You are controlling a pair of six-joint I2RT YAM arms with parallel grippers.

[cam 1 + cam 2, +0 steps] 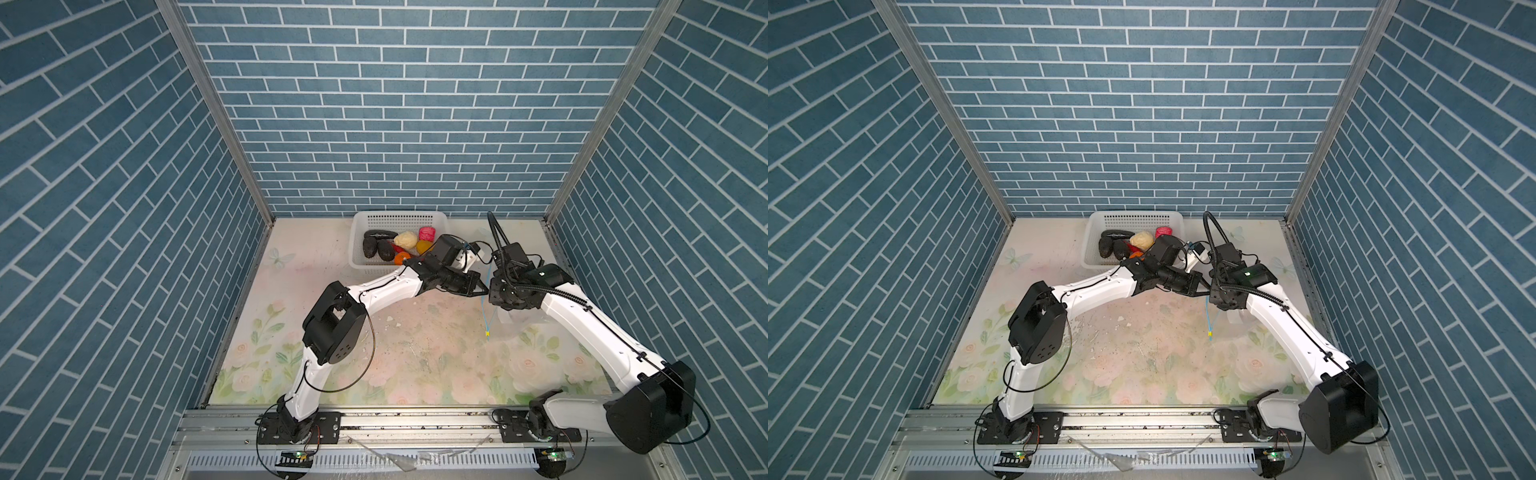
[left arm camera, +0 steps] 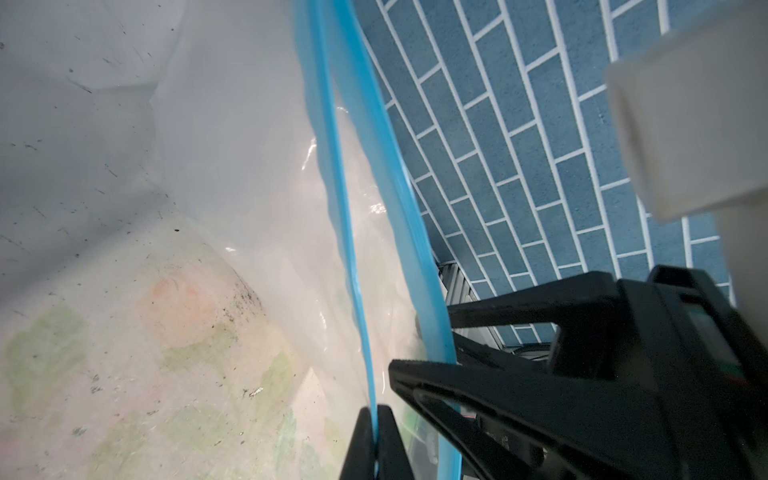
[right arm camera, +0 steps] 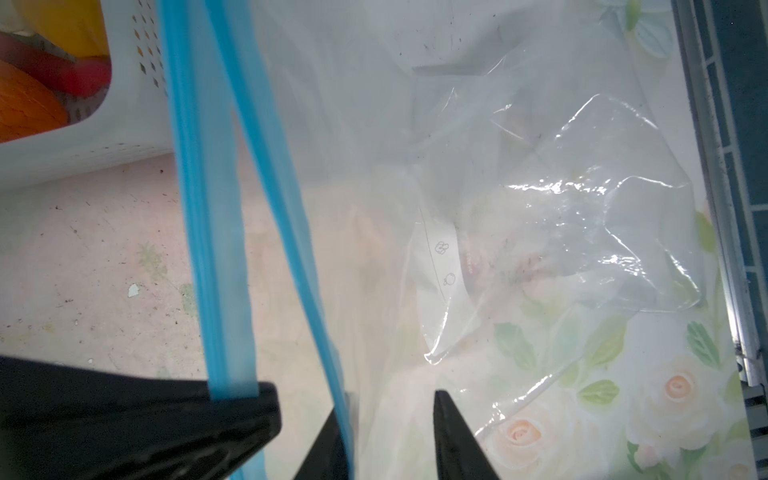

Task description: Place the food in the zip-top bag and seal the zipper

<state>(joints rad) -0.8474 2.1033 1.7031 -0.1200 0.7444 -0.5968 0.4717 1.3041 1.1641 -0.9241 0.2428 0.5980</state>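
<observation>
left pincer is clamped tight on one lip of the light-blue zipper strip of the clear crinkly plastic zip-top bag, held up over the floral table. right pincer stands part open around the other lip. toy food pieces lie in the white perforated basket.

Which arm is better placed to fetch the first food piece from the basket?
Probably the right: the right end effector stands open, while the left end effector is shut on the zipper of the zip-top bag.

Blue brick-pattern walls, floral tabletop, aluminium front rail
</observation>
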